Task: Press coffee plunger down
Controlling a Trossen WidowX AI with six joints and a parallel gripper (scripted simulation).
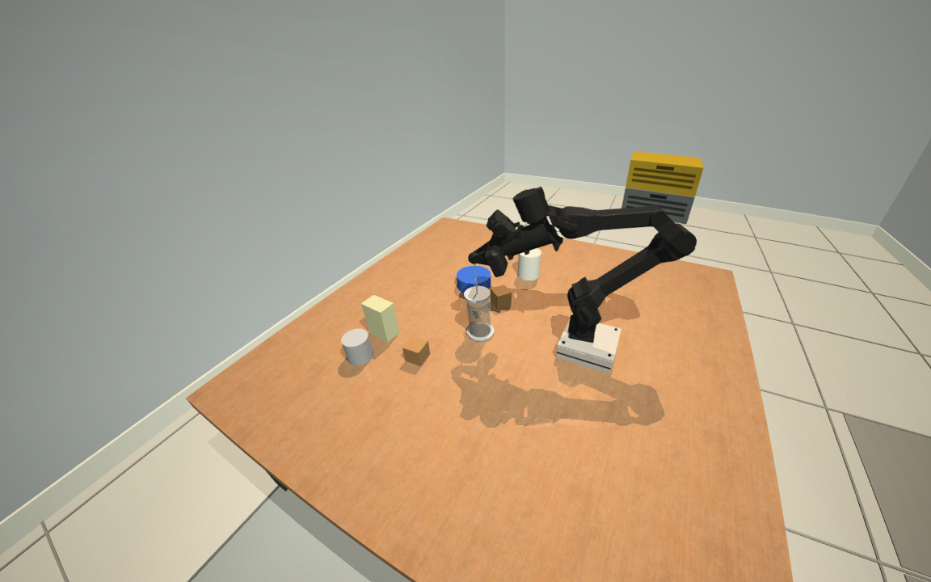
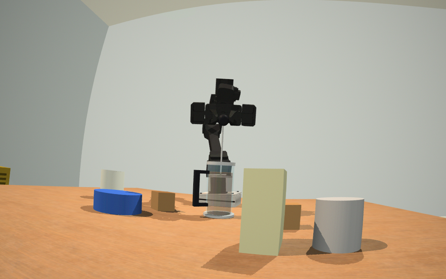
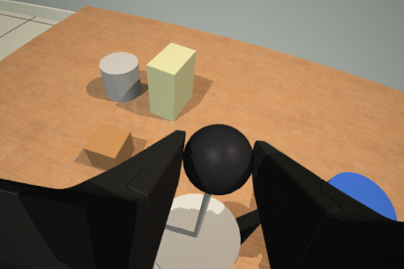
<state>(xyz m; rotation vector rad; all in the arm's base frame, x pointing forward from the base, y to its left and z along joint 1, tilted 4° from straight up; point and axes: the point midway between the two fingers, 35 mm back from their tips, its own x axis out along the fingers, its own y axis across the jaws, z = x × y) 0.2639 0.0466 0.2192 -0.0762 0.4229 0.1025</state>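
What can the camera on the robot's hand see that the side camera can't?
Only the wrist view looks down on the press lid and the top of the yellow block. Only the exterior view shows the whole press handle, the white cylinder and a long stretch of rod. Both show the gripper shut on the black knob.

Tool (image 3: 218, 158) closed on black plunger knob (image 3: 218, 160), one finger touching each side. Thin rod (image 3: 204, 211) drops from knob to pale press lid (image 3: 197, 244) directly below tool. Ahead-left on bench (image 3: 292, 101): grey cylinder (image 3: 119, 76), pale yellow block (image 3: 171, 80), brown cube (image 3: 110, 145). Blue disc (image 3: 365, 193) right, partly hidden by finger.
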